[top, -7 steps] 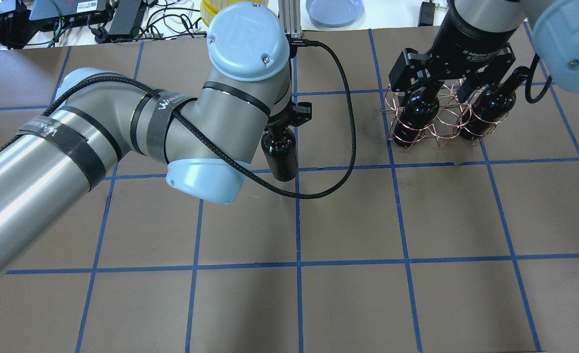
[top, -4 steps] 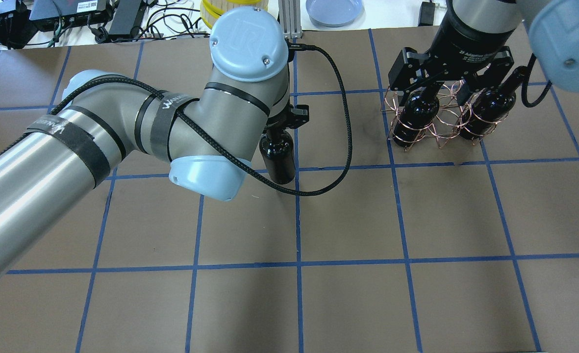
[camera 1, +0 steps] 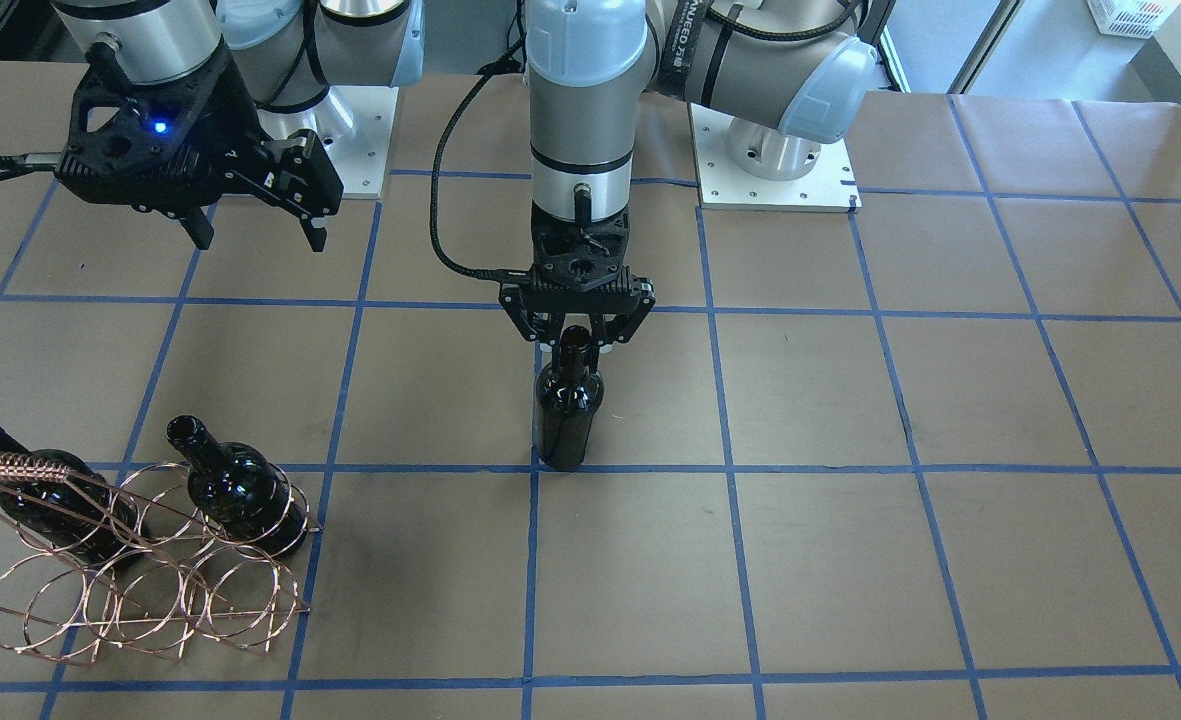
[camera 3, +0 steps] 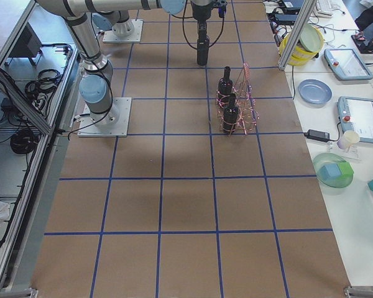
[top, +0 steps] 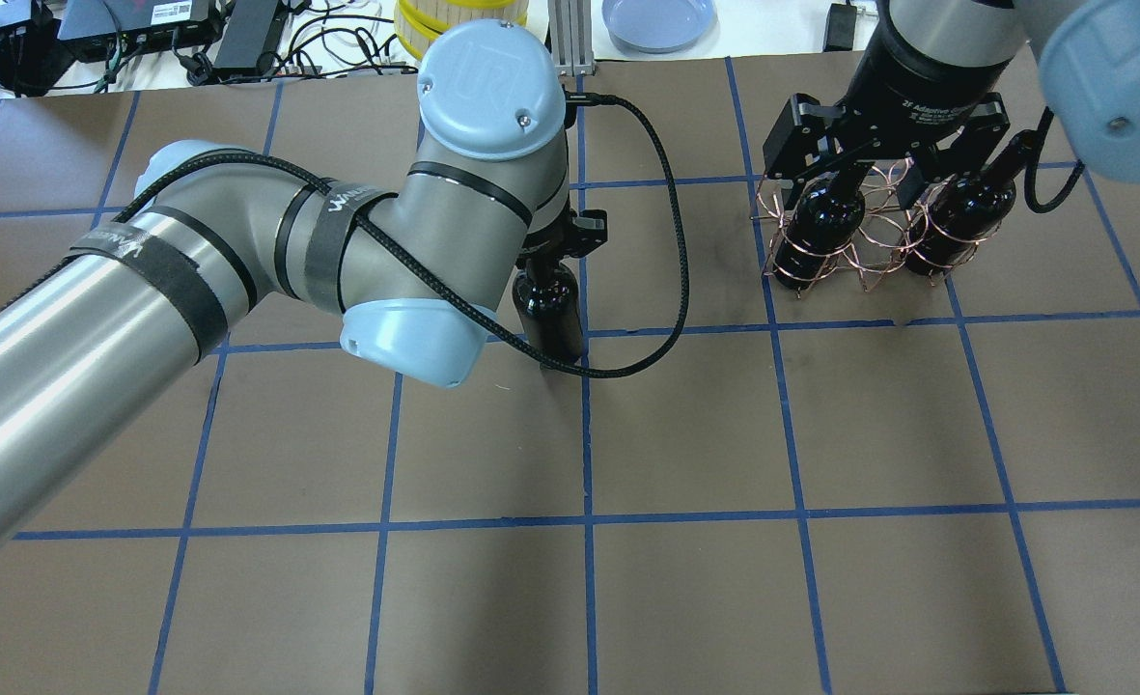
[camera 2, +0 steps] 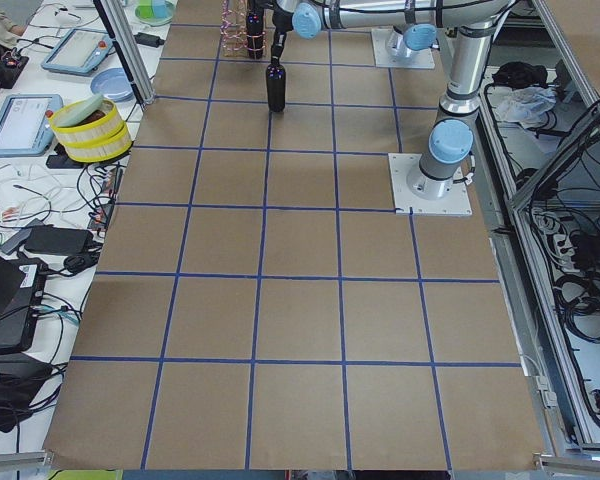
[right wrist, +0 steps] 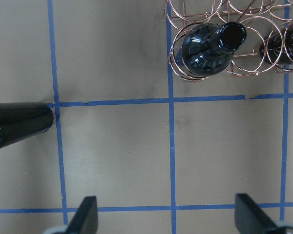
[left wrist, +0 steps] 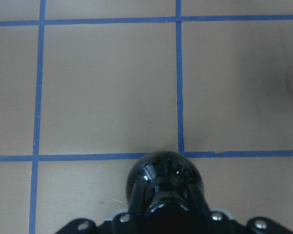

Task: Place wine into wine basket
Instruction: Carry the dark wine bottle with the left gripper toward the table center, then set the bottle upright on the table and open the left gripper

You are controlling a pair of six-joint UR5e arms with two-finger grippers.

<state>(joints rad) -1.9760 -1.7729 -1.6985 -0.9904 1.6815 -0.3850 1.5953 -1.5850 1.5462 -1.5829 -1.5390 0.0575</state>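
**Wine and grippers.** The wine (camera 1: 568, 410) — glossy, near-black glass, unlabelled, with a narrow open neck — is being lowered, slightly tilted, near the middle of the table (camera 1: 850, 560). Its base is at a crossing of blue tape lines (camera 1: 730, 468), well apart from the wine basket (camera 1: 140, 600). The left gripper (camera 1: 577, 338) is clamped on its neck. The right gripper (camera 1: 258, 238) hangs empty, fingers spread wide. Two like bottles (camera 1: 240, 495) sit in the basket's copper wire rings.
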